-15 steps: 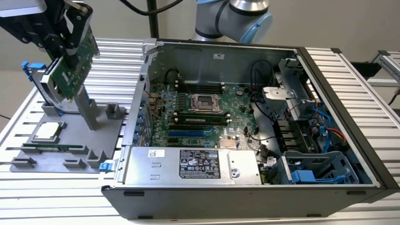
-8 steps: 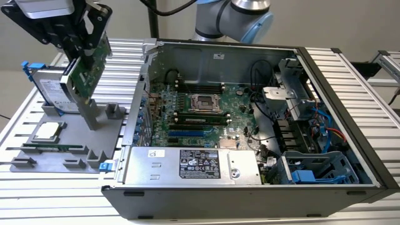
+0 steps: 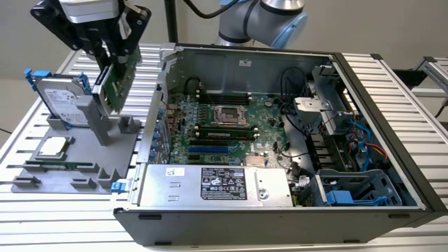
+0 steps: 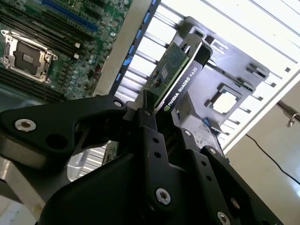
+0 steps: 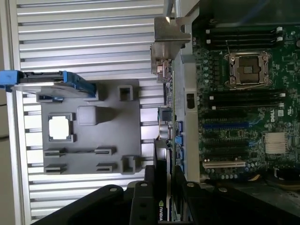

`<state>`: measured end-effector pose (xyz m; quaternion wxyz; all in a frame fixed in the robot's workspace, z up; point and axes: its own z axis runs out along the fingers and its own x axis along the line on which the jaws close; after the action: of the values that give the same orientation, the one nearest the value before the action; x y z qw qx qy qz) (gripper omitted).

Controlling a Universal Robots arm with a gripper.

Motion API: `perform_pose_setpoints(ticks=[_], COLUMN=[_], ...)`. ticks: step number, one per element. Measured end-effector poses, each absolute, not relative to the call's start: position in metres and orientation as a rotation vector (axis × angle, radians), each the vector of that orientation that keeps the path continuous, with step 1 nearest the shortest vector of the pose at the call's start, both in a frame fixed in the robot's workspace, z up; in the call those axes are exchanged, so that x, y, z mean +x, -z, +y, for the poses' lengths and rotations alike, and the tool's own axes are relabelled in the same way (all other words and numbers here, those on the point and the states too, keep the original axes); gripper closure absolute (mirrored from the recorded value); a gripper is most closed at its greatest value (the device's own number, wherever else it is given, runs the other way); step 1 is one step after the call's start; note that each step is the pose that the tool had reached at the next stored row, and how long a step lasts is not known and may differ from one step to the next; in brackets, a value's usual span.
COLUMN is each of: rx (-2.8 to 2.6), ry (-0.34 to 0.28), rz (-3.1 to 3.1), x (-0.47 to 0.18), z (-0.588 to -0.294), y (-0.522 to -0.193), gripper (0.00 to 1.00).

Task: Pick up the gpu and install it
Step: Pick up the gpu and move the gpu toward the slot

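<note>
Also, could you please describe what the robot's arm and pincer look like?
The arm is silver-grey and rounded, with light blue joint caps and a black cable running beside it. The pincer has a pale grey body and black, flat linkage fingers fastened with silver screws.

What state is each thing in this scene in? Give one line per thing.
gpu, clamped in the hand, on edge, above the tray.
hand, shut on the gpu.
case, open, side panel off.
drive, standing upright in the tray.
chip, lying flat in the tray.
tray, flat on the table.
</note>
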<state>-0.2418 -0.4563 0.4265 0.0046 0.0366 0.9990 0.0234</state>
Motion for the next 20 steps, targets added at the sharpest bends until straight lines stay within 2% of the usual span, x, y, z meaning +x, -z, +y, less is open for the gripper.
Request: perform_pose_setpoints(ticks=[20], rx=[0.115], ry=[-0.073], rz=[3.129], x=[-0.173], z=[-0.456], y=[-0.427], gripper=[1.00])
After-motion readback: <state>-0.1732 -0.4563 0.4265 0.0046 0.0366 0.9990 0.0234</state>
